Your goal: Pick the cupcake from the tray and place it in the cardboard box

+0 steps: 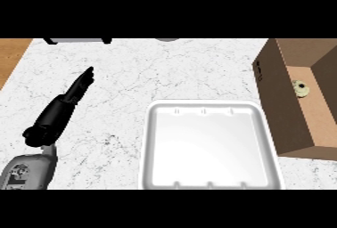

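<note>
- Left hand (56, 113): over the counter's (164, 71) left side, fingers (83, 83) straight and together, pointing toward the far edge, holding nothing.
- Tray (204, 142): white, at the counter's near edge, right of the middle.
- Box (283, 111): cardboard, open on top, at the right edge, just beside the tray.
- Cupcake (300, 88): small and pale, lying on the box floor near its far end.

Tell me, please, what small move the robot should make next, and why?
Probably just settle into rest: the cupcake already sits inside the cardboard box, not on the tray, and the left hand is open at the left, away from both.
</note>
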